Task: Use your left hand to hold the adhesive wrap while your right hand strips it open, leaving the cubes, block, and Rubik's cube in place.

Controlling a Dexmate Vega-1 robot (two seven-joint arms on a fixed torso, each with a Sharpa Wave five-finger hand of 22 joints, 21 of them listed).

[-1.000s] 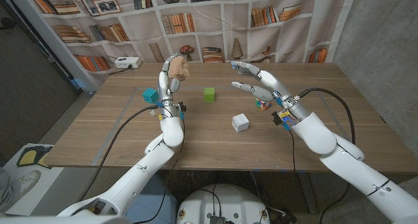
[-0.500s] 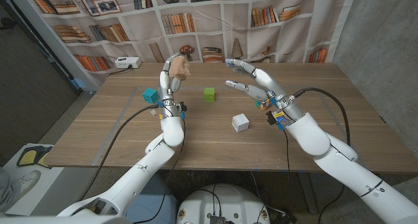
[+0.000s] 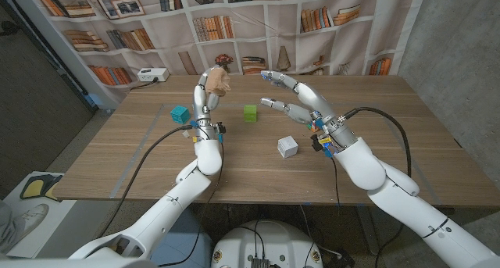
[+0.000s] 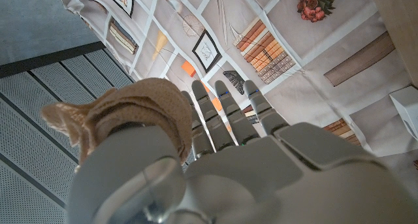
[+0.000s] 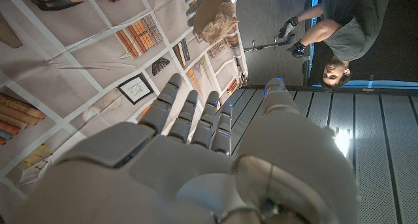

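Nearest the robot, a white cube (image 3: pixel 287 147) sits on the wooden table (image 3: pixel 141 162), below and just inside the right hand (image 3: pixel 301 104). That hand hangs in the air with its fingers (image 3: pixel 275 104) spread and empty, reaching toward the middle. The Rubik's cube (image 3: pixel 315 128) shows only as a sliver under its wrist.

The adhesive wrap (image 3: pixel 216 82) lies off those fingertips toward the robot's left, across an open gap at about the same height. It is a crumpled tan wad pinched at the tips of the raised left hand (image 3: pixel 205 96); the left wrist view shows it bunched against the thumb with a ragged tail sticking out sideways (image 4: pixel 65 116). I judge that the tail is the likely end to pull, and that the right hand must cross the gap.

Beyond the fingers, a green cube (image 3: pixel 250 113) stands between the two hands and a teal block (image 3: pixel 180 114) beside the left wrist. Behind the table hangs a bookshelf-print backdrop (image 3: pixel 258 18); a person (image 5: pixel 339 28) shows in the right wrist view.
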